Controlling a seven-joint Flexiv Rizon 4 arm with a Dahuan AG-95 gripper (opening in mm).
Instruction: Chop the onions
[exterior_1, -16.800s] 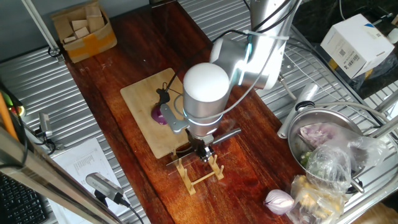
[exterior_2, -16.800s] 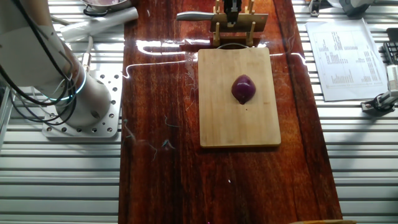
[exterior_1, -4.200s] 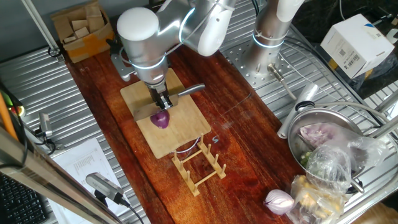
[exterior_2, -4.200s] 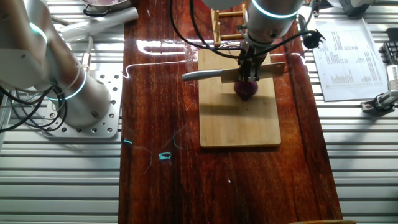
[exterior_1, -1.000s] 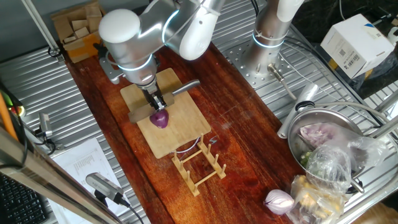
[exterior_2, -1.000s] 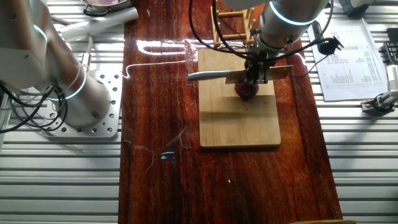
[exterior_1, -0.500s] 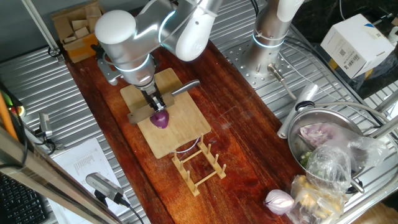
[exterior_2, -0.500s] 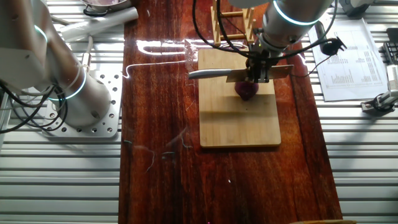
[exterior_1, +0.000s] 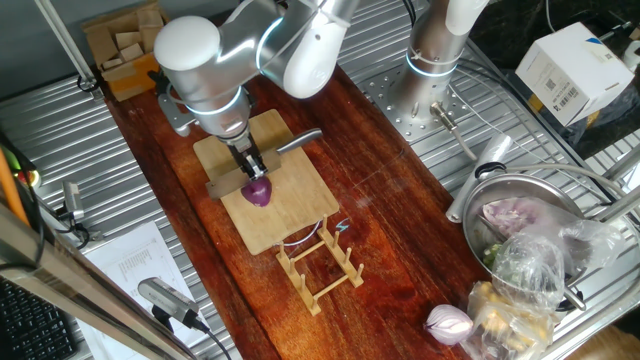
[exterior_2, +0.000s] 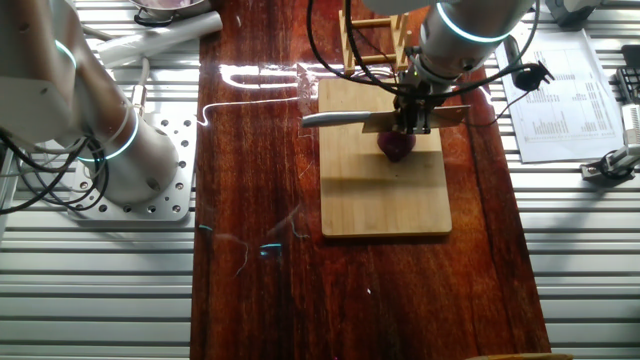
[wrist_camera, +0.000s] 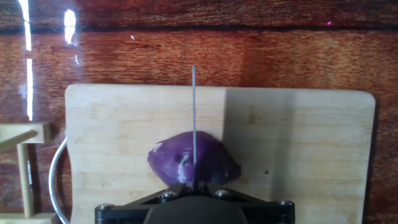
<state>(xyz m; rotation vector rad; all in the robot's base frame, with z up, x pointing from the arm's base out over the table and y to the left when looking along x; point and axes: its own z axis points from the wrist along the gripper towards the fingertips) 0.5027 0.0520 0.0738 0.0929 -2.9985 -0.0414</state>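
The purple onion (exterior_1: 258, 191) lies on the wooden board (exterior_1: 290, 215), somewhat toward the end nearest the rack (exterior_1: 318, 266), and the board rests on the dark wood table (exterior_1: 400, 230). The gripper (exterior_1: 250, 163) hangs straight down over the onion with its fingers clamped on a knife (exterior_2: 345, 120); the metal handle sticks out past the board's edge on one side and the blade runs level across the board. In the hand view the blade's (wrist_camera: 194, 124) spine shows edge-on as a thin line crossing the middle of the onion (wrist_camera: 193, 159), so the knife sits directly above it; whether the edge touches the skin cannot be told. In the other fixed view the onion (exterior_2: 397, 146) shows just below the blade, partly hidden by the gripper (exterior_2: 409, 122). The wooden rack stands just beside the board's short end. Well apart, near the table's far corner, are a metal bowl (exterior_1: 520, 215) with bagged food and a pale onion (exterior_1: 448, 322). A box of wooden blocks (exterior_1: 133, 45) sits at the opposite end.
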